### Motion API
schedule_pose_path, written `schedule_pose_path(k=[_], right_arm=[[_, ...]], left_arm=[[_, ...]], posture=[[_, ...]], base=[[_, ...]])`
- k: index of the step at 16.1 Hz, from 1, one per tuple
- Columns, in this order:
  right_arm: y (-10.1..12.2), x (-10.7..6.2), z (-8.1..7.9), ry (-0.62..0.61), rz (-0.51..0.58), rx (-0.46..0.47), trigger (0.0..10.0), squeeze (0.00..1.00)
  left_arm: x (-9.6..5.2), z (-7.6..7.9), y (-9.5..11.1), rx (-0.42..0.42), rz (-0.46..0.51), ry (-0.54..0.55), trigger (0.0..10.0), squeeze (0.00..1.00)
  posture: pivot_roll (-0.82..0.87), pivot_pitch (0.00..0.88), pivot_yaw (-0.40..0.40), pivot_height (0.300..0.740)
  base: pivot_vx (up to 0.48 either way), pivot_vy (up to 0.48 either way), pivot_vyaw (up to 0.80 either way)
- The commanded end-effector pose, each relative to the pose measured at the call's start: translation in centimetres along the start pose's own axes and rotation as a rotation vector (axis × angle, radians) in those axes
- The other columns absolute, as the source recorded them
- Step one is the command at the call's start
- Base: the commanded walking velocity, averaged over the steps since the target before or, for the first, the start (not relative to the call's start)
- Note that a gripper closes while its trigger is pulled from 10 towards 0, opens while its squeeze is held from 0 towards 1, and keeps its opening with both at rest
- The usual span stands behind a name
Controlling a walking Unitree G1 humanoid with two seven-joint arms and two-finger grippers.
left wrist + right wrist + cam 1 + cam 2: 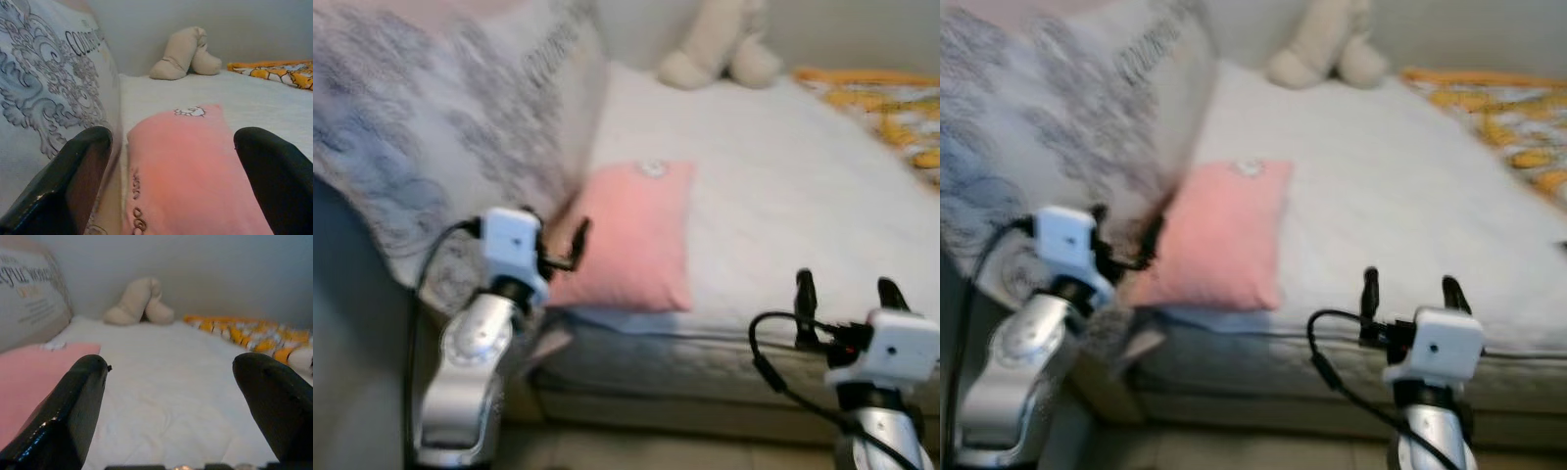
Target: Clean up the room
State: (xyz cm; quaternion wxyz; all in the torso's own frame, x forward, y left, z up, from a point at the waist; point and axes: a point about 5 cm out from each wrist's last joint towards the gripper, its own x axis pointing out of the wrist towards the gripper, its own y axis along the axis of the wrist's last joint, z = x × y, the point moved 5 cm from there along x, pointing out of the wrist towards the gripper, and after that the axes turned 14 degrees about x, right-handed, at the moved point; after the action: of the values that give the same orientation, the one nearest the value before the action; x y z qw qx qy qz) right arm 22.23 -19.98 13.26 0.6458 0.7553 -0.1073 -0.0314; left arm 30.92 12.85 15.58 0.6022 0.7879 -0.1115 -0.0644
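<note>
I have the left gripper (171, 191) released, fingers either side of the pink pillow (631, 240) on the bed (783, 186); right gripper (850, 294) released, empty. Tidying looks barely begun.

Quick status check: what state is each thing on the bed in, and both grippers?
Pink pillow: lying flat at the bed's near edge, beside the big pillow, ungrasped.
Big patterned pillow: propped upright at the robot's left.
Plush toy: resting at the far wall.
Orange blanket: lying on the far right of the bed.
Left gripper: open, at the pink pillow's edge.
Right gripper: open, empty, at the bed's near edge.
</note>
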Motion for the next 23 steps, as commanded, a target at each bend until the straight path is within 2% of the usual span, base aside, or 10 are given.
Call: schedule_pose_path(k=[1,3,7,8,10,12,13,15,16,23], right_arm=[[-0.1,0.6,-0.5,0.006,0.0,0.019,10.0,0.0],[-0.3,1.3,-0.8,0.021,-0.007,0.029,10.0,0.0],[-0.4,2.0,-1.2,0.047,-0.015,0.03,10.0,0.0],[-0.6,2.3,-1.2,0.043,-0.02,0.04,10.0,0.0],[-0.9,2.8,-0.9,0.027,-0.03,0.058,10.0,0.0],[-2.8,4.1,0.0,-0.019,-0.107,0.107,10.0,0.0],[-4.6,5.1,0.7,-0.05,-0.17,0.133,10.0,0.0],[-6.9,6.5,1.4,-0.096,-0.258,0.201,10.0,0.0],[-7.9,7.2,1.3,-0.096,-0.287,0.224,10.0,0.0],[-7.9,7.2,1.3,-0.096,-0.287,0.224,10.0,0.0]], left_arm=[[0.6,-0.8,0.2,0.002,-0.007,0.025,10.0,0.0],[1.2,-1.7,0.0,-0.017,-0.036,0.085,10.0,0.0],[1.7,-1.1,0.2,0.018,-0.042,0.061,10.0,0.0],[2.0,0.0,0.2,0.05,-0.043,0.002,10.0,0.0],[2.5,0.9,0.4,0.057,-0.039,-0.039,10.0,0.0],[4.0,2.4,-0.2,0.052,-0.092,-0.1,10.0,0.0],[5.1,2.7,-1.1,0.054,-0.134,-0.119,10.0,0.0],[6.4,2.8,-3.1,0.046,-0.209,-0.133,10.0,0.0],[7.1,2.4,-4.7,-0.001,-0.269,-0.123,10.0,0.0],[7.1,2.4,-4.7,-0.001,-0.269,-0.123,10.0,0.0]], posture=[[-0.09,0.0,0.006,0.74],[-0.09,0.0,0.006,0.74],[-0.08,0.0,0.003,0.74],[-0.08,0.0,0.003,0.74],[-0.07,0.0,0.002,0.74],[-0.07,0.0,0.008,0.74],[-0.07,0.0,0.014,0.74],[-0.06,0.0,0.014,0.74],[-0.06,0.0,0.017,0.74],[-0.06,0.0,0.017,0.74]], base=[[0.48,0.0,0.0],[0.461,0.0,0.0],[0.448,0.0,0.0],[0.48,0.0,0.0],[0.48,0.0,0.0],[0.0,0.0,0.0],[0.0,0.0,0.0],[0.0,0.0,0.0],[0.0,0.0,0.0],[0.0,0.0,0.0]])
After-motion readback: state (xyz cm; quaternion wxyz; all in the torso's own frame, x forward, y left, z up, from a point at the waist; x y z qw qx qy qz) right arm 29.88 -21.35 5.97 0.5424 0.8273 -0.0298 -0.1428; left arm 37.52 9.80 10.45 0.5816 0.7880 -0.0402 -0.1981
